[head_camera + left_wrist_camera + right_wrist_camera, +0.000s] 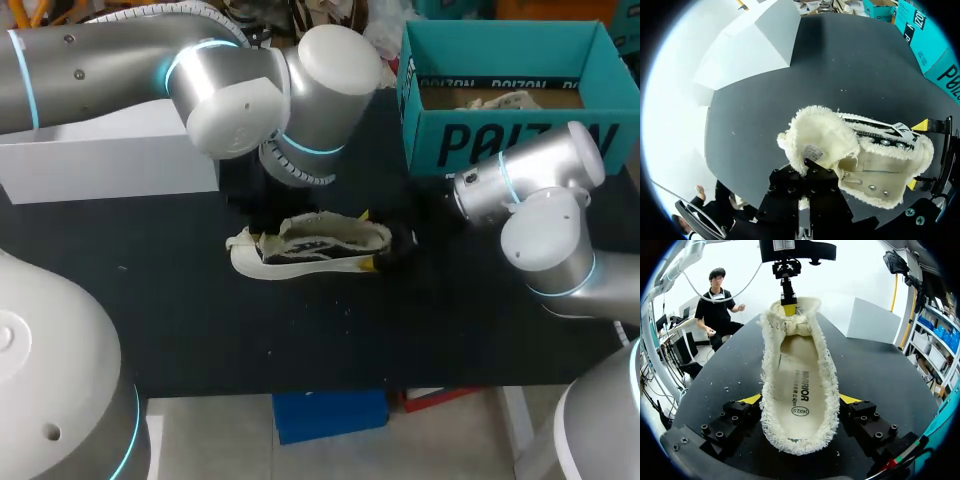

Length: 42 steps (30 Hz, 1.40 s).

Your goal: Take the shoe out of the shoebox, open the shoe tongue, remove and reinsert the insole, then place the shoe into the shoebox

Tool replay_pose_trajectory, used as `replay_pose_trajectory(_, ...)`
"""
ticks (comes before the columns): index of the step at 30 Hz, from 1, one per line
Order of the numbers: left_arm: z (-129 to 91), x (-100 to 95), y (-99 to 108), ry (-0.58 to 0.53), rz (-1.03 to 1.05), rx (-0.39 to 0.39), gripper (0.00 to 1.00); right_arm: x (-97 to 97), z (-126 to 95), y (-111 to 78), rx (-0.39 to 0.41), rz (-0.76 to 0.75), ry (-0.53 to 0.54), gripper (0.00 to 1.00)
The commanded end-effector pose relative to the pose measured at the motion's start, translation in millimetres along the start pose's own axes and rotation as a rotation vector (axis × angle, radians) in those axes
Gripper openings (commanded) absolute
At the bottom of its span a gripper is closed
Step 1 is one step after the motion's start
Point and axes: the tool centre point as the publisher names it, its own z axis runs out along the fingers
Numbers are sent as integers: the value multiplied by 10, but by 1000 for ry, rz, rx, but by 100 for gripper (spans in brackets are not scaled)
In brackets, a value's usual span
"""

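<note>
Overall: both grippers hold one shoe (pixel 310 245) on the black table (pixel 200 300).
Shoe: cream and fleece-lined, upright at the table's middle, with metal eyelets showing in the left wrist view (pixel 875 160).
Left gripper (pixel 807 167): fingers together, pinching a fleece flap at the shoe's opening.
Right gripper (pixel 800 400): clamped on the shoe's end nearer the right edge, one yellow tip against each side.
Shoebox (pixel 500 145): teal and open, at the far right corner, well apart from the shoe; crumpled paper (pixel 495 100) lies inside.
White box (pixel 110 160): along the far edge toward the left corner.
</note>
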Motion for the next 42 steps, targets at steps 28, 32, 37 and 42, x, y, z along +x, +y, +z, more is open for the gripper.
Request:
replay_pose_trajectory(28, -100, -197, -87, 73, -11, 34, 100, -13, -4, -47, 3, 2, -1, 0)
replay_pose_trajectory(32, -275, -214, -63, 77, 64, 85, 100, -13, -4, -47, 3, 2, -1, 0)
replay_pose_trajectory(37, -454, -182, -70, 100, 249, 153, 100, -13, -4, -47, 3, 2, -1, 0)
replay_pose_trajectory(42, -584, -77, -143, 164, 519, 177, 100, -13, -4, -47, 3, 2, -1, 0)
